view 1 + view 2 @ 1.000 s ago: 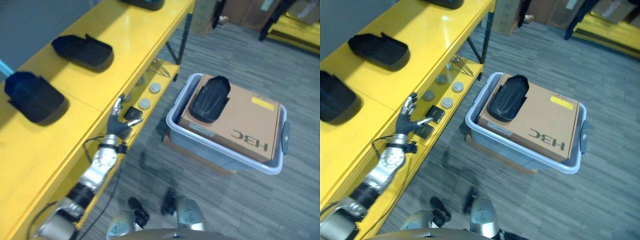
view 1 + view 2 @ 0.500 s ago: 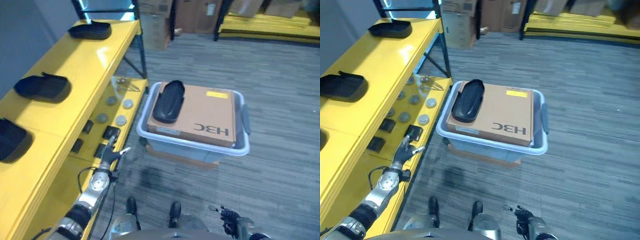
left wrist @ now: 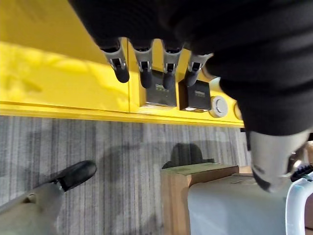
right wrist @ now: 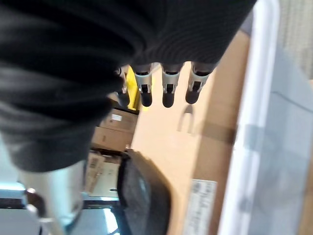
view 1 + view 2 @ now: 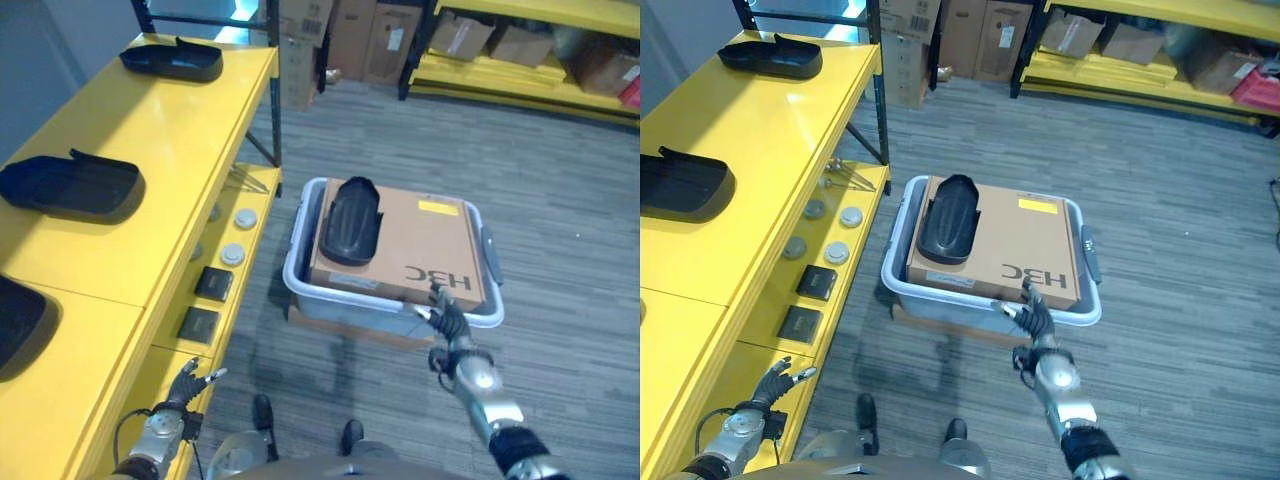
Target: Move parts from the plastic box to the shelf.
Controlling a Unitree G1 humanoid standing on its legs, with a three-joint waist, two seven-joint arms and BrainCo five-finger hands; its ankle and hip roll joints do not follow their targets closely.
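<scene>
A grey plastic box [image 5: 297, 288] stands on the floor beside the yellow shelf [image 5: 170, 140]. Inside it lies a brown cardboard carton [image 5: 425, 245] with one black moulded part [image 5: 350, 220] on top. Three similar black parts [image 5: 70, 185] rest on the shelf top. My right hand [image 5: 447, 318] is open, fingers straight, at the box's near rim; its wrist view looks over the carton [image 4: 171, 142] toward the black part [image 4: 144, 196]. My left hand [image 5: 187, 386] hangs open, low beside the shelf's lower tier.
Small black blocks [image 5: 213, 283] and round discs [image 5: 232, 254] sit on the shelf's lower tier. A second yellow rack with cartons [image 5: 500, 40] runs along the back. Grey carpet surrounds the box.
The camera has swung toward the box. My right hand has come up to the box's near rim. My left hand has dropped away from the lower tier's blocks.
</scene>
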